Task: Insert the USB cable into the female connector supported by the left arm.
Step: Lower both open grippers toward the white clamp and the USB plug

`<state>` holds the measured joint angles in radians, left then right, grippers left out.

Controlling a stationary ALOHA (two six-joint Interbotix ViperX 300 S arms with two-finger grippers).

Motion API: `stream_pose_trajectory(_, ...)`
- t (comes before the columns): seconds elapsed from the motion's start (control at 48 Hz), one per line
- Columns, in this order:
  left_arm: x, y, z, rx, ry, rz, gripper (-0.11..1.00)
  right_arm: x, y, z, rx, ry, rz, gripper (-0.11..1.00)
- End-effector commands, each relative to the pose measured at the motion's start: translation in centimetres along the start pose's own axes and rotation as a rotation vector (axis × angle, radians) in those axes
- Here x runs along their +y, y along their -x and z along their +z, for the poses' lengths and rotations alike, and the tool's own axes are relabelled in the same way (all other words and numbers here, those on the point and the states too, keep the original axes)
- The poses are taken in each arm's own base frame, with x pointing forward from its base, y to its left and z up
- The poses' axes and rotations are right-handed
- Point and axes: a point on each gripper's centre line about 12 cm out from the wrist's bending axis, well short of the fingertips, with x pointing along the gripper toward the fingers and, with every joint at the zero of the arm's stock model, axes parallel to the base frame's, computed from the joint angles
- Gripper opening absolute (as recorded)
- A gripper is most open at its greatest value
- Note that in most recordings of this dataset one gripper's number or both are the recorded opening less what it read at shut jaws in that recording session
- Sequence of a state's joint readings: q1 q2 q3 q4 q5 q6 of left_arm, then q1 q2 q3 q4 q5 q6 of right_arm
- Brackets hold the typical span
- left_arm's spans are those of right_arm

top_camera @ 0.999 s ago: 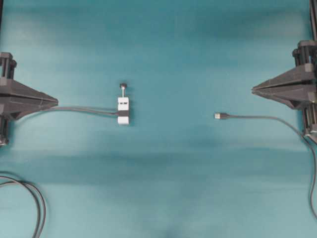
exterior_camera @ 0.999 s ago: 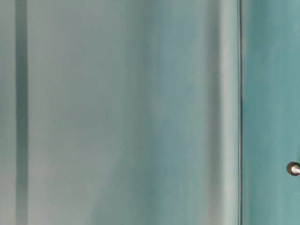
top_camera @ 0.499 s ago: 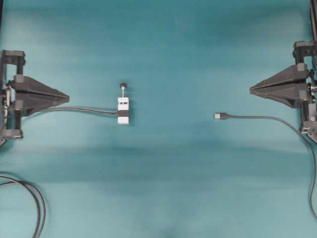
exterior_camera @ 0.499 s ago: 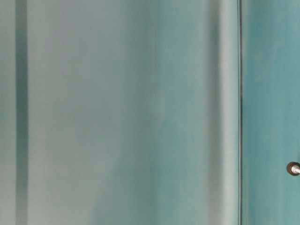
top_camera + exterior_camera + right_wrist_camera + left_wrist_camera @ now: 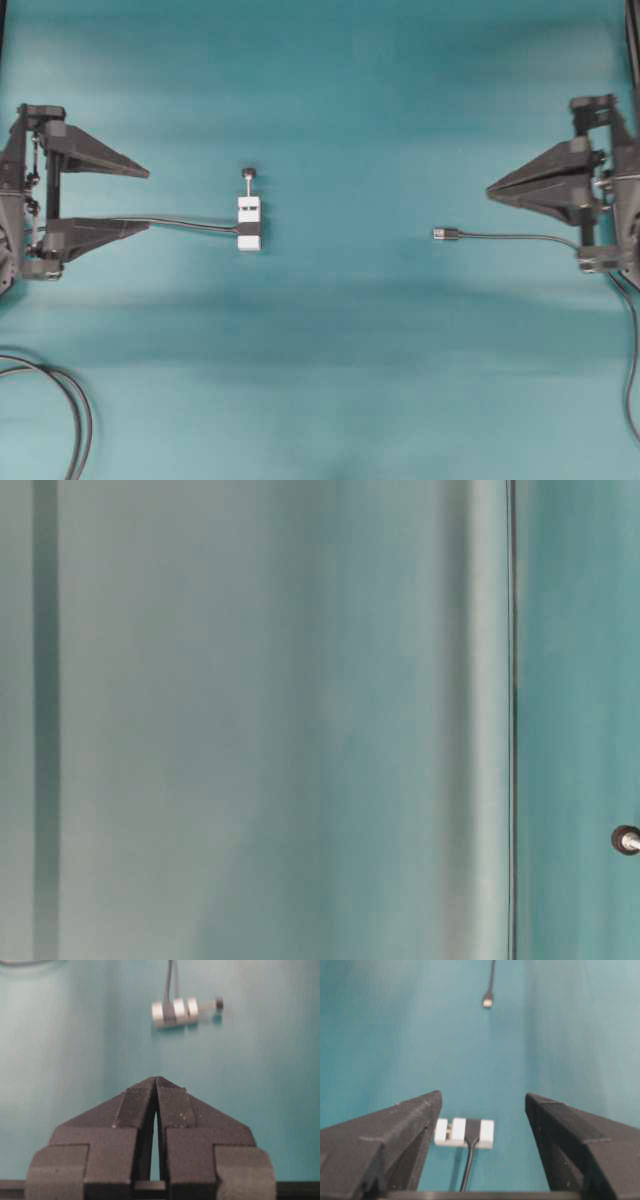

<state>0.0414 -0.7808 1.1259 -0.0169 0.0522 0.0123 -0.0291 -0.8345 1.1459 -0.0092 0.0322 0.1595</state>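
Left tool [image 5: 148, 199] spread wide, aimed at connector [image 5: 249, 222] lying mid-desk [image 5: 340, 380], likely to straddle and steady it. Right tool [image 5: 490, 188] pinched shut, empty; USB cable [image 5: 446, 234] plug lies nearby, facing connector, untouched.

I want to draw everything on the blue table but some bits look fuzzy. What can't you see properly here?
- Female connector: its slots are too small overhead and blurred in the left wrist view.
- USB cable: tiny overhead; its far end runs under the right end effector; missing from the right wrist view.
- Looped black cables: cut off by the overhead view's left edge.
- Table-level view: only blur, plus a small round thing clipped at the right edge.
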Motion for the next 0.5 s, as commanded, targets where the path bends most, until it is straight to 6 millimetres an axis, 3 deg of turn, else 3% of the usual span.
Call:
stream_pose_trajectory(0.0, 0.1, -0.4, -0.1, 0.002, 0.002, 0.006, 0.83, -0.1, -0.9, 0.3, 0.019, 0.000, -0.007, 0.00)
stream_pose_trajectory(0.479, 0.3, -3.3, -4.3, 0.032, 0.003, 0.012, 0.88, -2.1, -4.2, -4.3, 0.243, -0.032, -0.092, 0.00)
